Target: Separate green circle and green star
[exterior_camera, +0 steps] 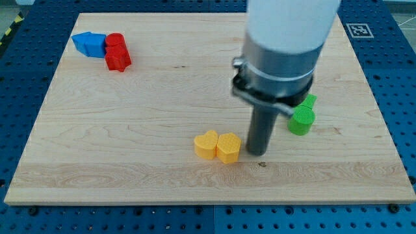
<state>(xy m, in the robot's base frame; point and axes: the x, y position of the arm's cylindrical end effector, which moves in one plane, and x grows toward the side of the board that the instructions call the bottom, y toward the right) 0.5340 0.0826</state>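
The green circle (301, 121) sits at the view's right on the wooden board (130, 130). The green star (309, 101) lies just above it, touching it and partly hidden behind the arm's body. My tip (256, 153) rests on the board to the left of the green circle and a little lower, a short gap away, and right next to the yellow blocks.
Two yellow blocks, a heart shape (207, 143) and a hexagon shape (228, 147), touch each other just left of my tip. A blue block (89, 44) and a red block (117, 52) sit together at the view's top left.
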